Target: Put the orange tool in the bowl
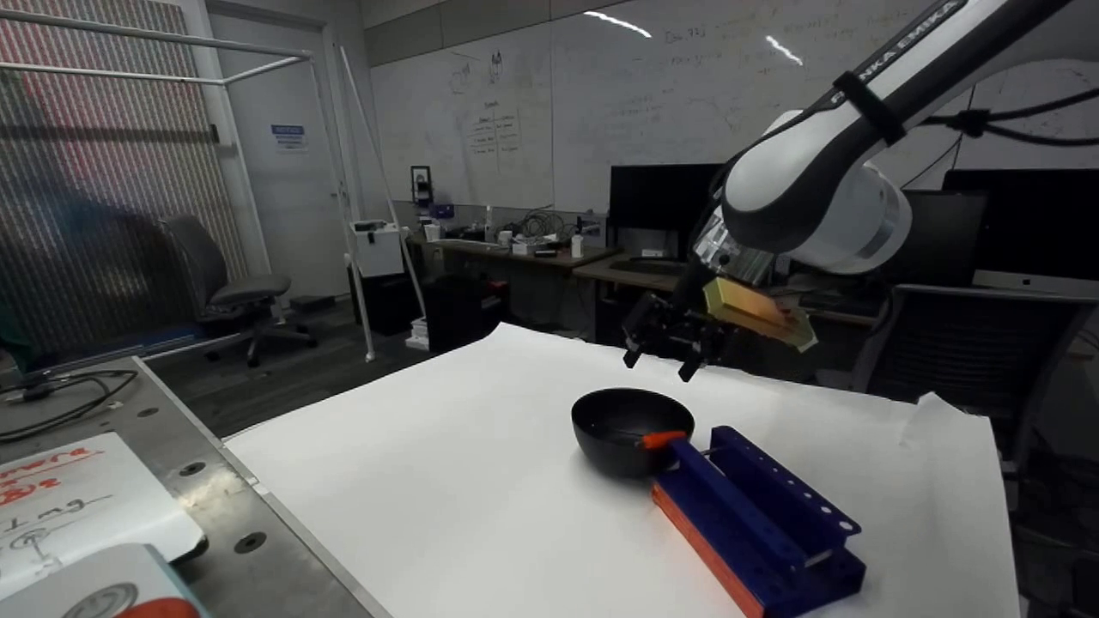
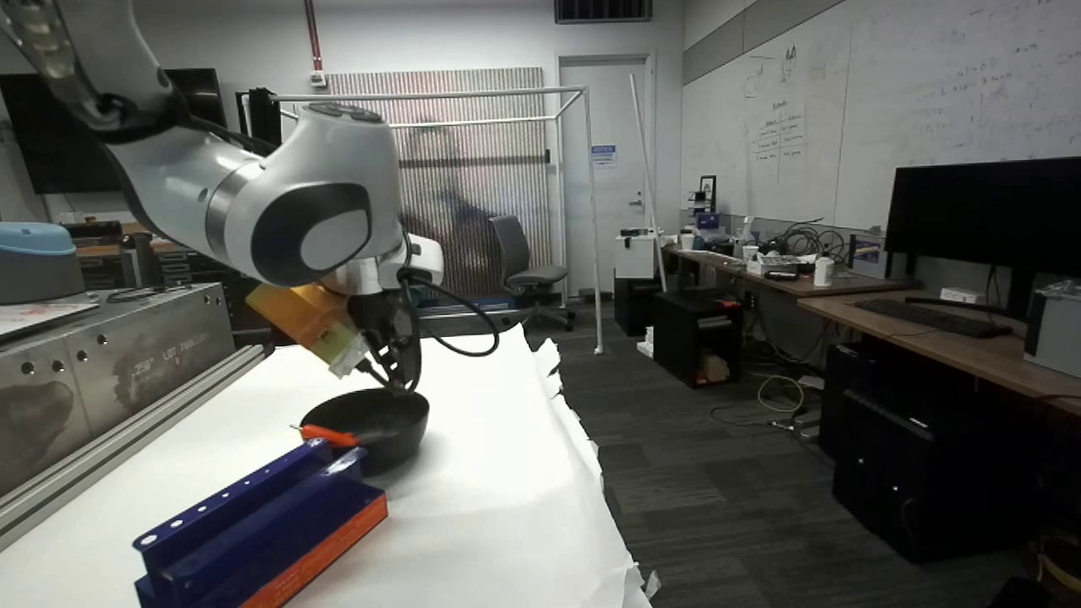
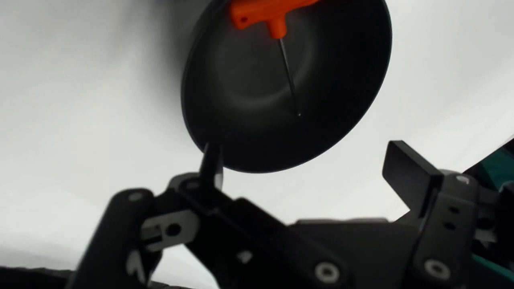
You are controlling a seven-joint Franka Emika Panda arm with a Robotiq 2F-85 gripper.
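- Wide-spread jaws on gripper [image 1: 661, 363], holding nothing.
- See orange tool [image 3: 276, 28] inside bowl [image 3: 257, 138], top of wrist view, with handle partly cropped.
- Looks placed; probably needs only backing off.

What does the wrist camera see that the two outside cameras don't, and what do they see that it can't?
Only the wrist view clearly shows the thin dark shaft inside the round matte black bowl, and a small hole near one end of the shaft's orange T-shaped handle.

Only the exterior views show the long blue rack with holes, the white-and-black robot arm, the grey office chair and the whiteboard.

All share the bowl, the orange handle, the white sheet beneath, and the black two-fingered tool, its fingers apart in the wrist view.
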